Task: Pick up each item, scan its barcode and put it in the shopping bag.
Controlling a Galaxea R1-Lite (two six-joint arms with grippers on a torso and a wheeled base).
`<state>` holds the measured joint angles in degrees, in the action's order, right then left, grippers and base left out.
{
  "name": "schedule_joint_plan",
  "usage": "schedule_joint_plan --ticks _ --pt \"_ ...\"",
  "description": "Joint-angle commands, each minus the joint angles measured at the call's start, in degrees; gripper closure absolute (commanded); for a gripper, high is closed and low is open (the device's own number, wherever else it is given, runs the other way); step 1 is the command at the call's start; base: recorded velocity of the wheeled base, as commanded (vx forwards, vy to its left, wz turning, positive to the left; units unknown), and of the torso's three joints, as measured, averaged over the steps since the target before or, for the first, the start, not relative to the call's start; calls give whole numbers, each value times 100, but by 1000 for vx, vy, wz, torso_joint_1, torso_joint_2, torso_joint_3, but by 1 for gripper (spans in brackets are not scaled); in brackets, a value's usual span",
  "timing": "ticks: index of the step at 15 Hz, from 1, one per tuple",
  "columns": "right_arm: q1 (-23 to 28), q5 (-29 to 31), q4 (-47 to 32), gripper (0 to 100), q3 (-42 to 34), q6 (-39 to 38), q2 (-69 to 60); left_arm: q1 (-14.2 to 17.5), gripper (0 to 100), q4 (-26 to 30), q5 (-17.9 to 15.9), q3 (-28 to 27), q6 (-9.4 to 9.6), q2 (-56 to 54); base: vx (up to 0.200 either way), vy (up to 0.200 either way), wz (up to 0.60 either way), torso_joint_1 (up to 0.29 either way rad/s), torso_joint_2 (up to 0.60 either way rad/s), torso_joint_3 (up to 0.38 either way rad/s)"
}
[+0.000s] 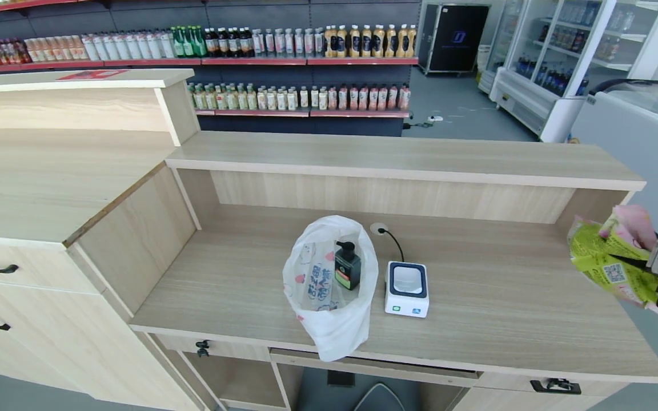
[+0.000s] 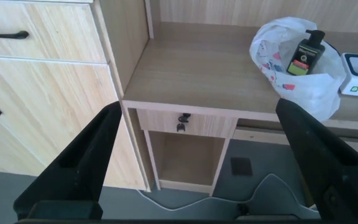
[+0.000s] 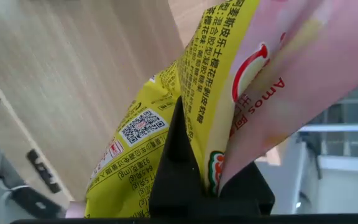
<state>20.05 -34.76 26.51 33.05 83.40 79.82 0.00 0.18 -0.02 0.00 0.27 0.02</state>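
Note:
At the counter's right end my right gripper is shut on a yellow and pink snack bag, holding it in the air. The same snack bag hangs crumpled between the fingers, a code patch facing out. A white shopping bag stands open on the counter's middle with a dark pump bottle inside. Just right of it sits the white barcode scanner. My left gripper hangs open, raised at the counter's left front, to the left of the shopping bag and bottle.
The wooden counter has a raised back ledge and a taller cabinet at left. Drawers with black handles run under the front edge. A cable leads from the scanner to a round hole in the counter top.

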Motion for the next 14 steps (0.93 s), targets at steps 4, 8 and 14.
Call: schedule_joint_plan --ticks 4,8,14 --pt "-89 -796 715 100 96 2313 1369 0 0 -1 2 0 0 -2 0 0 600 1 5 2" --pt "192 -1315 548 100 114 3824 2046 0 0 -1 2 0 0 -2 0 0 0 0 0 0" --pt "262 -1288 -129 100 633 4906 2626 0 0 -1 2 0 0 -2 0 0 0 0 0 0"
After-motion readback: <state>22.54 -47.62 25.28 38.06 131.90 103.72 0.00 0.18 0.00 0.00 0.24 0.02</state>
